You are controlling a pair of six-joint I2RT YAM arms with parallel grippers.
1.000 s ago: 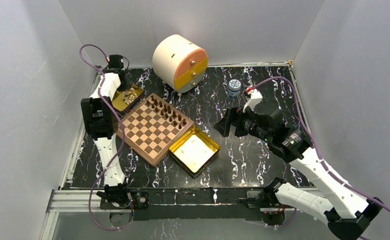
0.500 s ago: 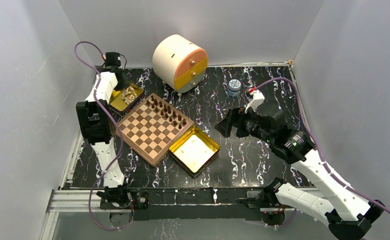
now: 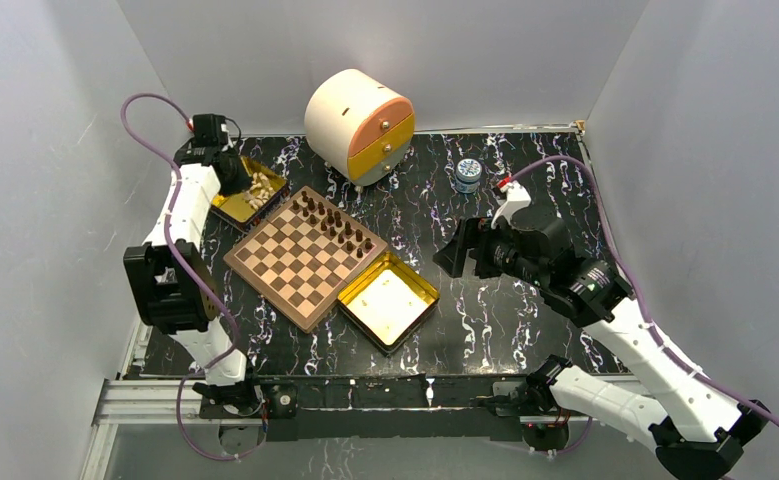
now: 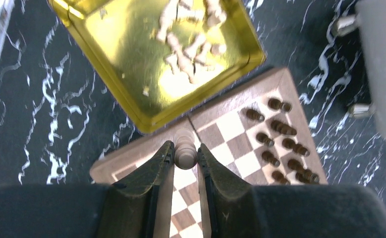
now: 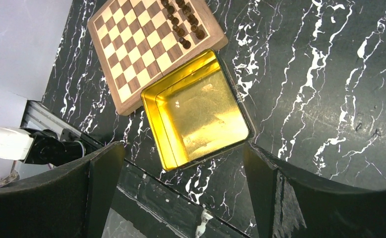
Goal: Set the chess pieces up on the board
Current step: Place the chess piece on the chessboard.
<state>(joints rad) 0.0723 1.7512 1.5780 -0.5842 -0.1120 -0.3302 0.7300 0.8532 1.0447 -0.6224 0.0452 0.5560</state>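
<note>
Left fingers (image 4: 148,181): narrow, pinched on an upright tan pawn (image 4: 185,150); in the wrist view it sits over the middle of the board's edge beside the full tin. It does not touch the wood.
Right fingers (image 5: 99,183): spread wide, holding nothing, above the worktop (image 3: 525,160) right of the empty tin.
Board (image 3: 290,265): flat on the worktop, turned like a diamond, between the two tins.
Dark pieces (image 3: 337,222): two rows along the board's far right edge.
Tan pieces (image 4: 191,44): heaped in the full tin (image 3: 227,205), just beside the board's far left edge.
Empty tin (image 5: 200,114): just beside the board's near right edge.
</note>
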